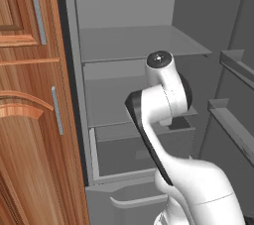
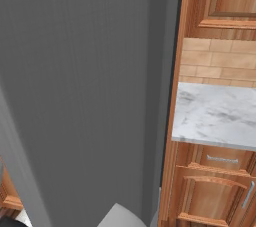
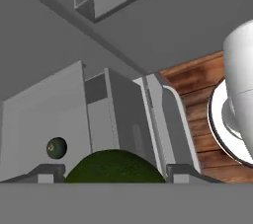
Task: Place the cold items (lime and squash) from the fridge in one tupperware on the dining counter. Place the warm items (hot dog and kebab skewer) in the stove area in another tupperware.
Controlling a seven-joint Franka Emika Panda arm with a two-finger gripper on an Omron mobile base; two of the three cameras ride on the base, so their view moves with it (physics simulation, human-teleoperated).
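While the arm is reaching into the open fridge, the hand view is showing a large dark green rounded body, judged to be the lime, sitting between the two finger tips at 6 o'clock of that frame. Its bulk is spanning the gap from one tip to the other, so the gripper is standing part open and appears to be holding the lime; actual contact at the pads is hidden by the frame's lower edge, so the grip is a judgement. A small round dark green item, probably the squash, is resting at 9 o'clock of the hand view against a pale fridge wall, well apart from the lime.

In the left base view the wrist is pointing into the shelf zone at about 12 o'clock from the base, with the fridge door swung open at 3 o'clock. That door is giving clearance for withdrawal.

Judgement: step in hand is extraction of the first cold item; squash not yet collected. The wooden cabinet is flanking at 9 o'clock.
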